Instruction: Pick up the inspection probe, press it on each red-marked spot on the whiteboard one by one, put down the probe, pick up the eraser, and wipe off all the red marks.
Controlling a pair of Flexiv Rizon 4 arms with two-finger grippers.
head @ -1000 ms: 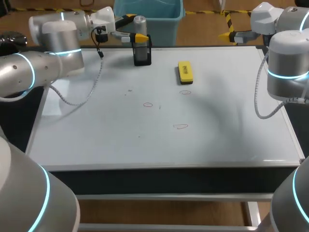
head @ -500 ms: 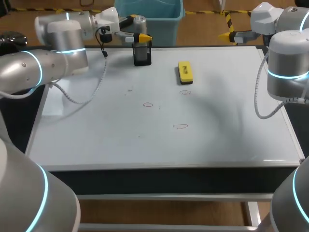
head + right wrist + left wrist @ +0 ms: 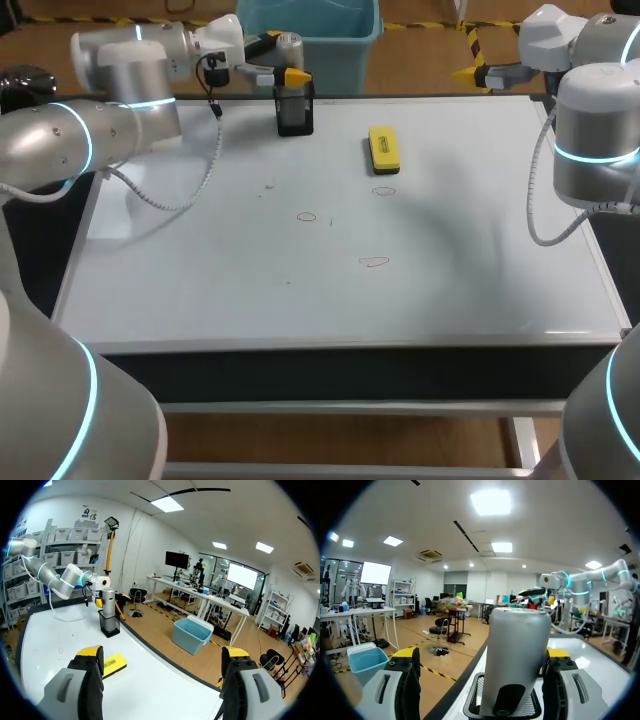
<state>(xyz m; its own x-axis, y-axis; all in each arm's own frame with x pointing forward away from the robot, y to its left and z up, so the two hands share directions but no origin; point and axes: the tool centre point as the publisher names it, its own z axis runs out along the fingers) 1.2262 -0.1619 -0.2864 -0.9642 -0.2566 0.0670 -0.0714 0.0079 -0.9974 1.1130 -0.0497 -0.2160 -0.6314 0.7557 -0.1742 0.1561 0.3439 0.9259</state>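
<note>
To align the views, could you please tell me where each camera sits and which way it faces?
Head view: above and behind, looking down on the whiteboard; left arm and right arm enter from the sides.
Left wrist view: on that wrist, facing along the open left hand at the probe.
Right wrist view: on that wrist, facing across the whiteboard past the open right hand to the eraser.
Shared: the probe in all three; the eraser in head and right wrist.

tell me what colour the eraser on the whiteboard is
Bright yellow on top. The eraser shows best in the head view.
</note>
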